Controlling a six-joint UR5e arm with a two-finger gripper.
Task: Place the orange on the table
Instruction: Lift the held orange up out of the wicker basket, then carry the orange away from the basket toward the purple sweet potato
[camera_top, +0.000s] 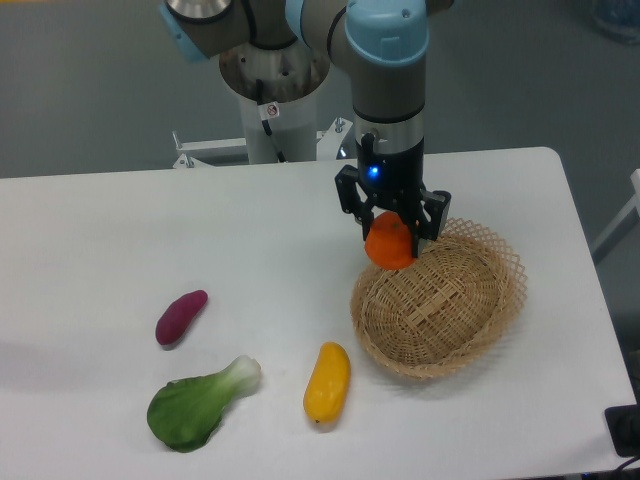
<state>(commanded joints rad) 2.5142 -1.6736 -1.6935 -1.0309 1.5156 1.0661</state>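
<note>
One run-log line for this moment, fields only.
claw: shut on orange | orange: lifted, at basket rear-left rim | table: orange not placed | next: probably lower onto table

— Colours here?
— A small round bright orange fruit (389, 246), a tan woven wicker basket (440, 305), a large white flat tabletop (150, 230).
— The rest?
— A purple oblong vegetable (181, 316), a yellow-orange elongated fruit (327, 381), a green-and-white leafy vegetable (200, 402).
</note>
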